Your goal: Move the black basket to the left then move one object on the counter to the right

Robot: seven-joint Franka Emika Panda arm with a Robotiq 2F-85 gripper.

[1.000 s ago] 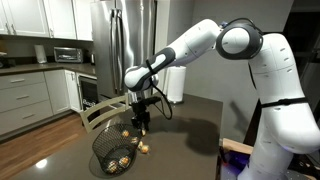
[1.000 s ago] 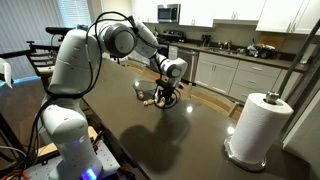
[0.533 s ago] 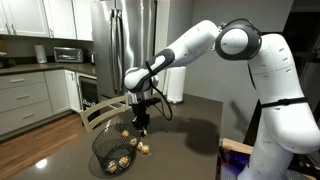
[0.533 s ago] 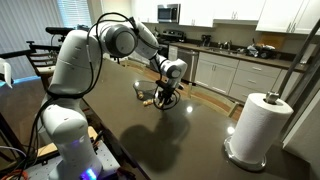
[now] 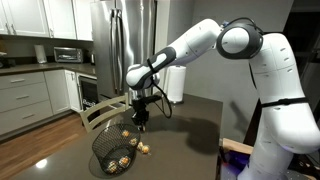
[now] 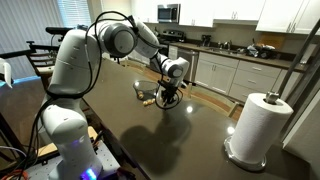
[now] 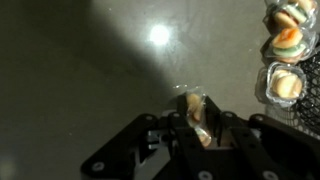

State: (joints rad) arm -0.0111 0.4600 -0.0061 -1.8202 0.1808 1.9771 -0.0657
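Observation:
The black basket (image 5: pixel 113 150) stands upright on the dark counter (image 5: pixel 190 130), with several clear-wrapped yellowish snack packets inside it. My gripper (image 5: pixel 142 124) hangs just above the counter beside the basket. In the wrist view my gripper (image 7: pixel 199 122) is shut on one wrapped snack packet (image 7: pixel 192 103). More packets (image 7: pixel 284 62) and the basket's mesh (image 7: pixel 309 105) show at the right edge. In the other exterior view my gripper (image 6: pixel 165 99) hangs beside the basket, and the counter (image 6: pixel 150 140) spreads out in front.
A loose packet (image 5: pixel 145 149) lies on the counter by the basket. A paper towel roll (image 6: pixel 258 125) stands on the counter far from the gripper. A wooden chair back (image 5: pixel 100 108) rises at the counter's edge. A steel fridge (image 5: pixel 125 40) stands behind.
My gripper has moved very slightly sideways with the packet in it. The basket has not moved.

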